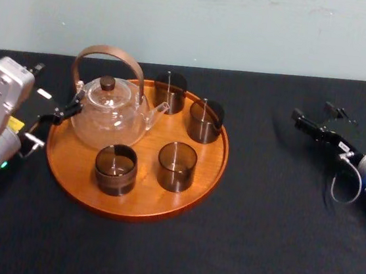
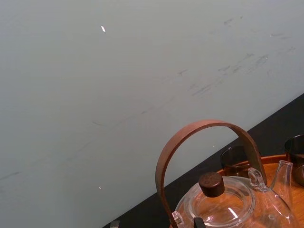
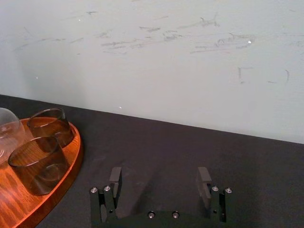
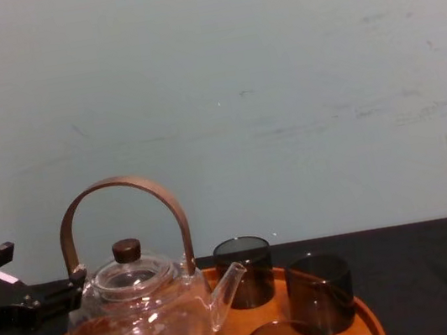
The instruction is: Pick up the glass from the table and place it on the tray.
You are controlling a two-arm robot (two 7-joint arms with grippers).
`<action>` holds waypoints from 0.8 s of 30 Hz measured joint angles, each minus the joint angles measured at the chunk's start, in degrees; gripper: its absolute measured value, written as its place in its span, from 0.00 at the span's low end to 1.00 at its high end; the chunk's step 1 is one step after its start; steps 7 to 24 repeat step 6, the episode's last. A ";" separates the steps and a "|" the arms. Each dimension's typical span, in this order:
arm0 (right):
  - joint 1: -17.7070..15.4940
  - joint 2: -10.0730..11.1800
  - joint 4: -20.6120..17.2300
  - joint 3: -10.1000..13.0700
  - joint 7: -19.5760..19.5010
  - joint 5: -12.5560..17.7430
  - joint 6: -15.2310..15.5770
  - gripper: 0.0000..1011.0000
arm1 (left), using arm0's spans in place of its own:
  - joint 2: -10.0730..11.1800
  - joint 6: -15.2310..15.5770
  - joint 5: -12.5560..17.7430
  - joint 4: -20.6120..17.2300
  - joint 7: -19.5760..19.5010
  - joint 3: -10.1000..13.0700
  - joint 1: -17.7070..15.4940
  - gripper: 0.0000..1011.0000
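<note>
Head view: four glasses on the tray, none seen on the table

Nearest, near-left glass (image 1: 115, 168) sits at 7 o'clock on the tray (image 1: 128, 210) and near-right glass (image 1: 176, 166) at 5 o'clock, both upright. Behind them is the teapot (image 1: 110, 112) at 10 o'clock. Left gripper (image 1: 59, 113) is just beside its belly at the tray's 9 o'clock rim; it is open. Farther back, far glass (image 1: 170, 90) is at 12 and far-right glass (image 1: 205, 120) at 2. Right gripper (image 3: 159, 178) hangs over the table (image 1: 257, 238) at 3 o'clock, well apart from the tray, jaws apart and empty. Placing looks done. Risk: a sideways pull-out by the left arm could clip the teapot and shove it into the glasses.
</note>
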 joint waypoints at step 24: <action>-0.03 0.06 -0.14 -0.14 0.25 -0.02 0.01 0.99 | 0.00 0.00 0.00 0.00 0.00 0.00 0.00 1.00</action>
